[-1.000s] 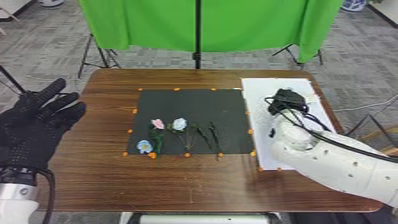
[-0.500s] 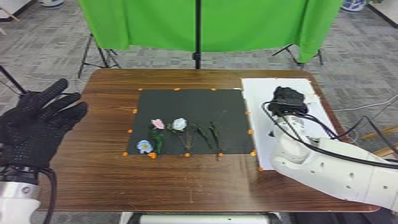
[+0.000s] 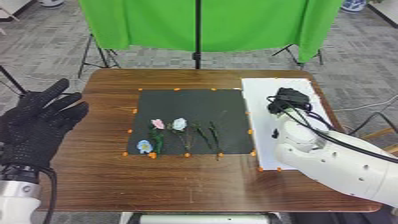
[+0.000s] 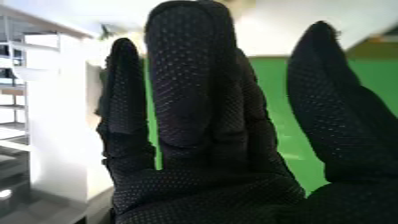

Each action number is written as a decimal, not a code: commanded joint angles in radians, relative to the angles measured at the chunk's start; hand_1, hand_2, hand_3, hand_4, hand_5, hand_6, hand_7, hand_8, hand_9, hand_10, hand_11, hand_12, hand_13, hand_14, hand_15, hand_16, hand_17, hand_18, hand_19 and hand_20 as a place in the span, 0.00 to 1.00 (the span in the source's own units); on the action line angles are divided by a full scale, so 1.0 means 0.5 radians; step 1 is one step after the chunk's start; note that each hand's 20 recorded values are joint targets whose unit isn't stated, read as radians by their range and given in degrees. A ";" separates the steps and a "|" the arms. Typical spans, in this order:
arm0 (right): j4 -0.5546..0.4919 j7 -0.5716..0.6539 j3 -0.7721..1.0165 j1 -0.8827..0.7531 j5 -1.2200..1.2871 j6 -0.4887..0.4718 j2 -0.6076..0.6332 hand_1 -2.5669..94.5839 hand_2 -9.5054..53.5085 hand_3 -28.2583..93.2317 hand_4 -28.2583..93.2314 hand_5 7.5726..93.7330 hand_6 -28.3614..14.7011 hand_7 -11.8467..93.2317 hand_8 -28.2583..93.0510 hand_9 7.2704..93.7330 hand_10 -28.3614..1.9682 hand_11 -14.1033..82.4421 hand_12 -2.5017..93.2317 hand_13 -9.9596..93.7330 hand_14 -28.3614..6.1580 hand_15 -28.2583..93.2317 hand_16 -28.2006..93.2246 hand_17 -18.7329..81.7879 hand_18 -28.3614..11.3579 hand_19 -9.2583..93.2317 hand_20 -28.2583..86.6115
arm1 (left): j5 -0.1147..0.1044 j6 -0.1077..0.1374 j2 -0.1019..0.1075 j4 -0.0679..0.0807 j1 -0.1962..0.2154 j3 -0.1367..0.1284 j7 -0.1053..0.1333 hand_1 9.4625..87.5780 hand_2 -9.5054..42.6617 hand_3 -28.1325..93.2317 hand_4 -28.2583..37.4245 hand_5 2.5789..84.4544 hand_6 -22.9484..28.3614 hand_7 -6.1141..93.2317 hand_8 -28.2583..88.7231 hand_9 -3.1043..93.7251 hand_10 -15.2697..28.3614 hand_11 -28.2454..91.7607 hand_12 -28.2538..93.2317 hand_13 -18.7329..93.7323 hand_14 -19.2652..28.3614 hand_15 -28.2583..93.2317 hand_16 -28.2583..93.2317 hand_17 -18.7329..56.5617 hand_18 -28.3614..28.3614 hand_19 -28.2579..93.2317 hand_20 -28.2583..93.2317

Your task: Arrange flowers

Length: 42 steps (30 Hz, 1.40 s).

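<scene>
My right hand (image 4: 209,192) is over the white sheet (image 3: 264,92), its fingers straight, thumb apart. The flowers (image 3: 179,124) lie on the black mat (image 3: 182,104); I should pinch one gently by its stem, sparing the petals.

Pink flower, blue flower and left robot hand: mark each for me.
Pink flower (image 3: 158,123), head view, on its bloom.
Blue flower (image 3: 144,145), head view, on its bloom.
Left robot hand (image 3: 28,131), head view, on its gloved palm area.

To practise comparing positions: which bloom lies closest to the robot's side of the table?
The light blue flower; the pink flower and white flower both lie farther away.
</scene>
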 commanded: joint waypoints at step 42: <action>-0.025 -0.341 -0.577 0.528 -0.312 0.416 -0.669 0.64 0.00 0.82 0.00 0.87 0.65 0.42 0.27 1.00 0.76 0.29 0.34 0.98 0.79 0.61 0.46 0.56 0.31 0.92 0.28 | -0.008 0.017 0.036 0.000 -0.007 -0.025 0.018 0.16 0.34 0.87 0.03 0.42 0.65 0.21 0.16 0.39 0.85 0.49 0.33 0.40 1.00 0.73 0.13 0.17 0.97 0.77 0.36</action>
